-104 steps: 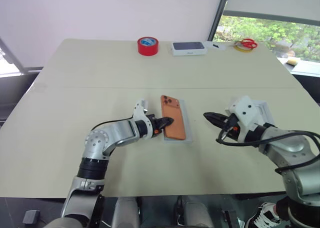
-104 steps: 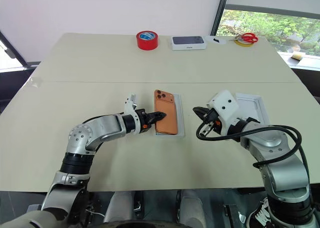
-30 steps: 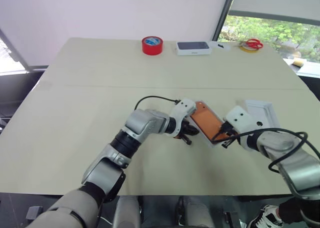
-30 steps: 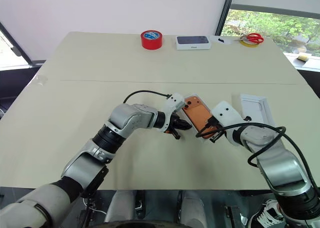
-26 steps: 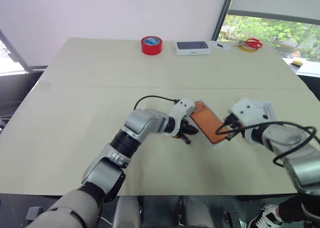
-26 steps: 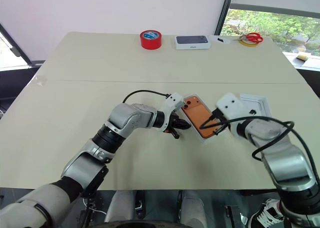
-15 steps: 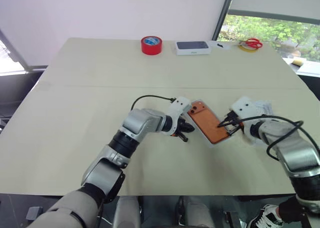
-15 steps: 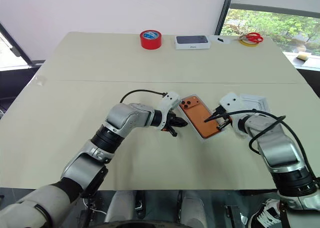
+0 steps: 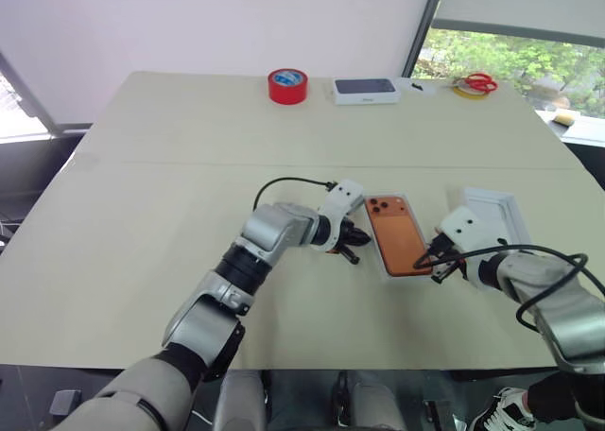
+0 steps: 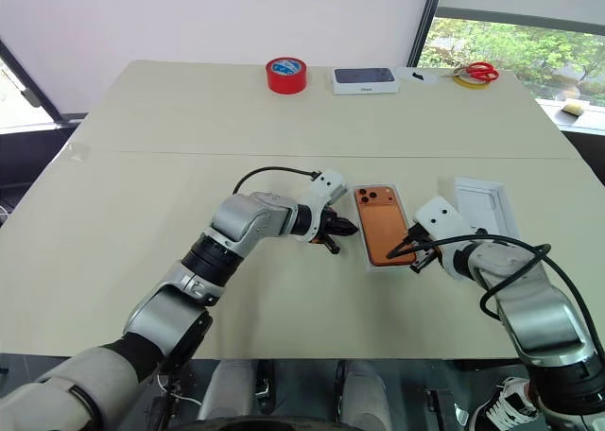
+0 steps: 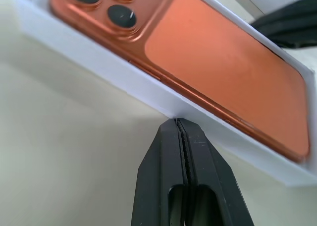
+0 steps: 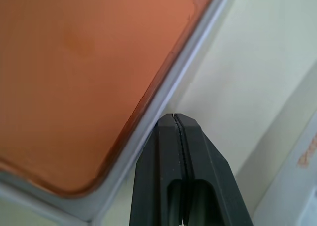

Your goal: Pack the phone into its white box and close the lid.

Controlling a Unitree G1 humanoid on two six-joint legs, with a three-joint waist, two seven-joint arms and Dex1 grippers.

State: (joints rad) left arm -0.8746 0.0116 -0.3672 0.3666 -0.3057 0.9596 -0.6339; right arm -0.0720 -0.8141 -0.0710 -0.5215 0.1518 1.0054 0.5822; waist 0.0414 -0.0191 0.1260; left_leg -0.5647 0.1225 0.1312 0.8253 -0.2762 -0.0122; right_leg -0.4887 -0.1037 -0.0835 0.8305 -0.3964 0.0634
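Phone [image 10: 382,225] w/ box [image 10: 398,261] turned straighter, between both closed tools — left [image 10: 348,229], right [image 10: 396,252]

Probably an office or lab: bare beige table [image 9: 142,166], blank wall, blinded window [image 9: 515,34].

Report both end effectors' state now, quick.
Left end effector: closed, holding nothing, tips at the side wall of the white box.
Right end effector: closed, holding nothing, tips at the white box's rim beside the phone.
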